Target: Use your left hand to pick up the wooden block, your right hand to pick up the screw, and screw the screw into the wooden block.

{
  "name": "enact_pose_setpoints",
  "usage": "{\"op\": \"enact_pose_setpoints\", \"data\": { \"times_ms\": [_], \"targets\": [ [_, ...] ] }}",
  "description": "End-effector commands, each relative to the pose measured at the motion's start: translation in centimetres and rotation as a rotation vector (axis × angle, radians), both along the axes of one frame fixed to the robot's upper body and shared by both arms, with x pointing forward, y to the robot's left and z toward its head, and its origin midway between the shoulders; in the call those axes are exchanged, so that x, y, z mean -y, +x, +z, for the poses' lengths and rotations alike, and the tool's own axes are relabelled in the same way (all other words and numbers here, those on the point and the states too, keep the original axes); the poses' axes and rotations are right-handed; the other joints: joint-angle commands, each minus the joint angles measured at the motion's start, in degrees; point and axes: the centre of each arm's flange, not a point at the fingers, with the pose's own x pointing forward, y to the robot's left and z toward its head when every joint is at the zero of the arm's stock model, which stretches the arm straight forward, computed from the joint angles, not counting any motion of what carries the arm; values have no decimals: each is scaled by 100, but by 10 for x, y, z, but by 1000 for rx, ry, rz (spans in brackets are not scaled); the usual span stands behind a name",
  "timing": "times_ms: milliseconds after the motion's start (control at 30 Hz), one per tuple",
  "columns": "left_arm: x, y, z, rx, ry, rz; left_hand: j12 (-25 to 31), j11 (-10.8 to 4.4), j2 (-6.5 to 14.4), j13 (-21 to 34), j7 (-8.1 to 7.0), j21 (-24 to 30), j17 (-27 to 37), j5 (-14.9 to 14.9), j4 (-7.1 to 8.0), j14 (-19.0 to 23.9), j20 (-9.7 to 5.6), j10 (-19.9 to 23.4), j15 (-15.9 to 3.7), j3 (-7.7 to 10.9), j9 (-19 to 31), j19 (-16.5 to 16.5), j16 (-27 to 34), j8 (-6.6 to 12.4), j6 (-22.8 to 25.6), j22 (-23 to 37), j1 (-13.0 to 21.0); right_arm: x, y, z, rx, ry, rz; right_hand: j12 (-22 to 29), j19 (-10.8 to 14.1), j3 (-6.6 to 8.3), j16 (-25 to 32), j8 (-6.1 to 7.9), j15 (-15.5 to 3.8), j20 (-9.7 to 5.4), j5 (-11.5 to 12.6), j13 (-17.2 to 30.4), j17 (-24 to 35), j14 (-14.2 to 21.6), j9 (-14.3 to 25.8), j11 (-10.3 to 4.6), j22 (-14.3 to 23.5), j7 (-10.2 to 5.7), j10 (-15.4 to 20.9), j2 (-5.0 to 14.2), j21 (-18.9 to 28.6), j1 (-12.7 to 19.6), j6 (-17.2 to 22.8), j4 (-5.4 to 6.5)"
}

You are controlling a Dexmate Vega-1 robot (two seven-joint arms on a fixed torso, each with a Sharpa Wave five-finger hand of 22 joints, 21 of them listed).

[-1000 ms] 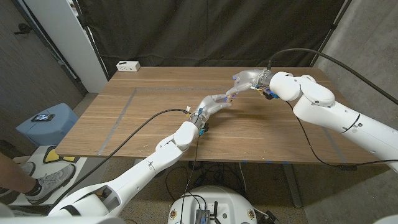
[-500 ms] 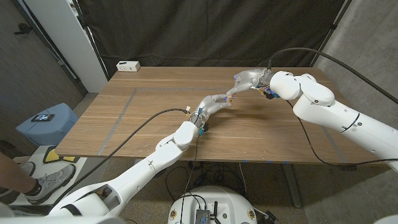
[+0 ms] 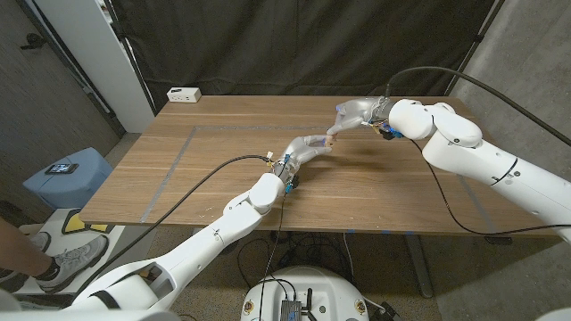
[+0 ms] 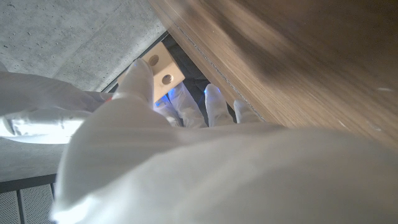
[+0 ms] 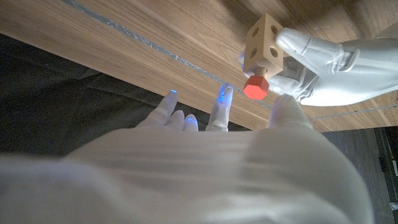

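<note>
My left hand holds the small wooden block above the table, past its middle. In the right wrist view the block shows round holes, and the red-headed screw sits in its underside, with the left hand's fingers gripping the block from the side. My right hand hovers just beyond the block, its fingers spread and holding nothing, the thumb close to the screw head. The left wrist view shows the block pinched at my left fingertips.
The wooden table has a grey tape line on its left part. A white box sits at the far left corner. A person's shoe shows on the floor at the left.
The right forearm has shifted slightly up and back. Both hands and the block stay almost where they were.
</note>
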Motion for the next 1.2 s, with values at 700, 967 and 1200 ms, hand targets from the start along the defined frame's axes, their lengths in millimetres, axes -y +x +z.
{"op": "enact_pose_setpoints", "data": {
  "times_ms": [700,967,1200],
  "targets": [
    [3,0,1,5,0,-3,-16,-15,23,15,29,39,6,35,52,2,42,-1,-511,-1,24,0,-3,30,1,15,-19,5,-2,9,-60,-47,52,-37,-363,390,-64,-550,154,152,-287,31,-7,-408,-274,-54,14,-282,-748,129,-7,797,-817,-428],
    [3,-1,0,5,-2,-4,-16,-15,20,14,25,39,4,36,47,0,39,-5,-513,-1,24,-1,-5,31,1,15,-16,5,-4,10,-46,-58,51,-22,-373,541,-43,-569,164,168,-228,31,-2,-425,-318,-87,12,-435,-890,207,8,1038,-767,-478],
    [3,-3,0,7,-2,-4,-14,-14,24,13,26,40,5,36,50,-2,45,-5,-508,-2,23,0,-6,32,5,15,-20,5,-3,9,-39,-62,46,21,-350,632,-21,-496,148,174,-199,30,-4,-390,-340,-126,11,-516,-862,198,25,1219,-549,-503]
  ]
}}
